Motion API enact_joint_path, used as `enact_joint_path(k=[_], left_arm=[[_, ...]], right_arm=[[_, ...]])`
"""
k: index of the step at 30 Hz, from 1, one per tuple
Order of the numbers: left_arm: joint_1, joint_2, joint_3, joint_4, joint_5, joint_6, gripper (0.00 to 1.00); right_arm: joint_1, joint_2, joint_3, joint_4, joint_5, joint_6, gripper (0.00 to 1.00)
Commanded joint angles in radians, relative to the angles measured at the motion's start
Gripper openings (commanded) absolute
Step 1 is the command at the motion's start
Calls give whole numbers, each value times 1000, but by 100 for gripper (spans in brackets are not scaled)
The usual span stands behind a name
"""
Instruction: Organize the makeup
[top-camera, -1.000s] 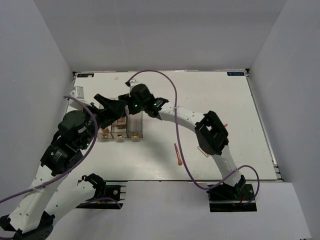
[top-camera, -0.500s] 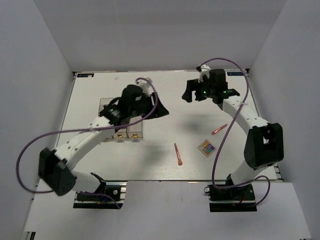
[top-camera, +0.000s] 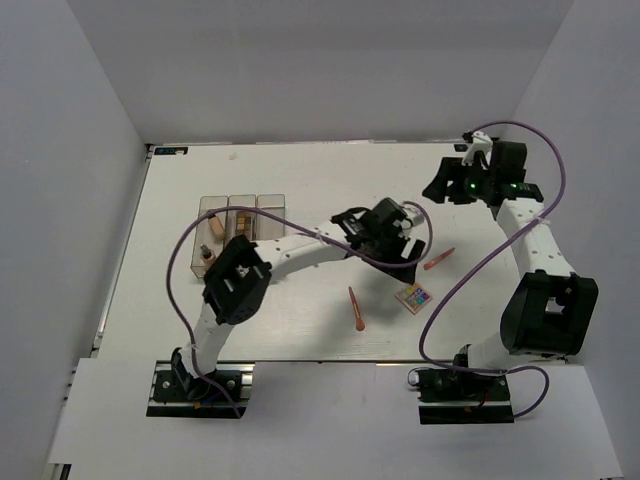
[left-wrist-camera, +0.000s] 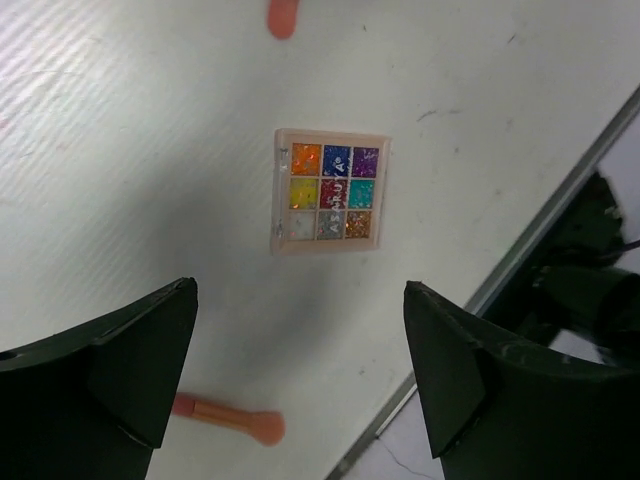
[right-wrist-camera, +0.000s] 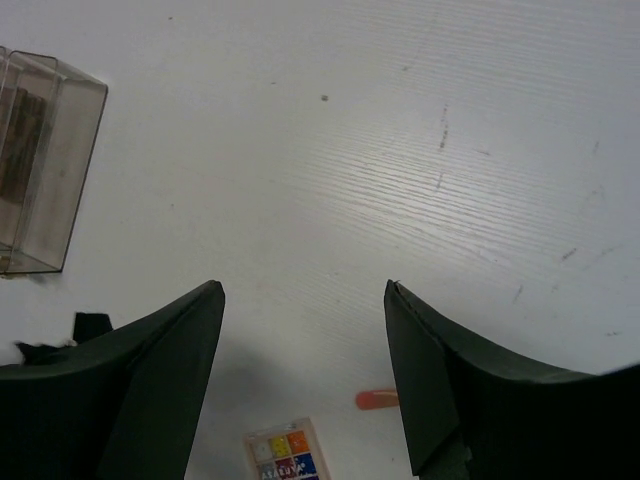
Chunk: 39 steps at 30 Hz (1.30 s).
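A multicolour eyeshadow palette (top-camera: 413, 297) (left-wrist-camera: 328, 190) lies flat on the white table, right of centre. My left gripper (top-camera: 405, 250) (left-wrist-camera: 300, 290) hangs open just above and behind it, holding nothing. One coral-orange applicator (top-camera: 356, 310) (left-wrist-camera: 230, 418) lies left of the palette, another (top-camera: 438, 259) (left-wrist-camera: 283, 15) behind it. My right gripper (top-camera: 437, 188) (right-wrist-camera: 302, 287) is open and empty over bare table at the back right; its view catches the palette (right-wrist-camera: 285, 455) and an applicator tip (right-wrist-camera: 375, 400) at the bottom edge.
The clear three-compartment organizer (top-camera: 240, 230) (right-wrist-camera: 45, 205) stands at the left of the table with several cosmetics in it. The left arm stretches across the table's middle. White walls enclose the table; the metal front edge (left-wrist-camera: 520, 260) runs near the palette.
The left arm has swung from the organizer to the right and now hovers by the palette. The right arm has drawn back from the organizer to the back right corner.
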<state>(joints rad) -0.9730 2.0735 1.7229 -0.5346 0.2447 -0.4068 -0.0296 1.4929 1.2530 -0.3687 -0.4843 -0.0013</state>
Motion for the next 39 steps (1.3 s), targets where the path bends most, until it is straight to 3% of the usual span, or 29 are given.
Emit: enact_joint_path(k=[1,7,22,29,39], left_arm=[[-42,42,107,-67,-65,118,95],[-89,135,182,-62,-143,146,98],[-167,237,256,-34,-104,183,98],[-211,283,283,-85,-275,192,98],[-231,319,271,-108,-344,181,98]], right_arm=[[-64,-10,29,-44,-56,21,70],[-122,20,68,-49,-100,43,70],[-150,23,45,-53,-134,47,72],[-153,21,31,-52,-149,55,72],[-164,17,23,-50,-166,61,72]])
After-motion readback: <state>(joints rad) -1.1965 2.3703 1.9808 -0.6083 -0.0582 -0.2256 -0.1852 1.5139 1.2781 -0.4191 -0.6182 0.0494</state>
